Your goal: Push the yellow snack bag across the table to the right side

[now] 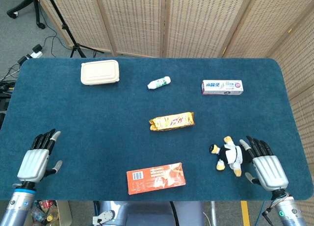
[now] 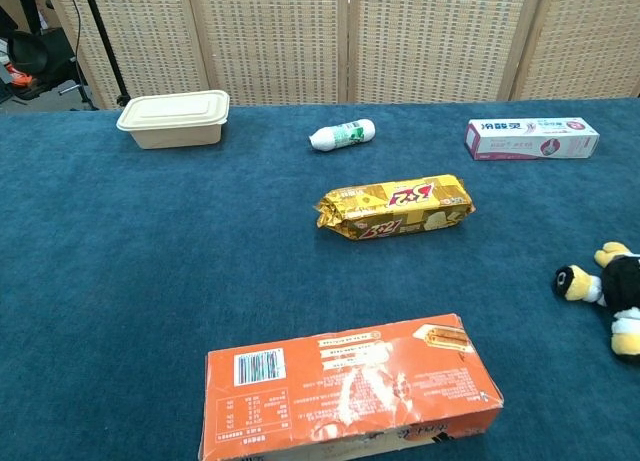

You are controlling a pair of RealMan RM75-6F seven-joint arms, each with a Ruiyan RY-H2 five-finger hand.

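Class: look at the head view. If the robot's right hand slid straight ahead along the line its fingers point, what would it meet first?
Probably the penguin toy: the right hand points up-table and leftward, over the toy's edge towards the toothpaste box; the toy sits close, so a graze is likely.

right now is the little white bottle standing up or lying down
Lying down. The white bottle rests on its side on the blue table, its long axis roughly level in both views, behind the yellow snack bag.
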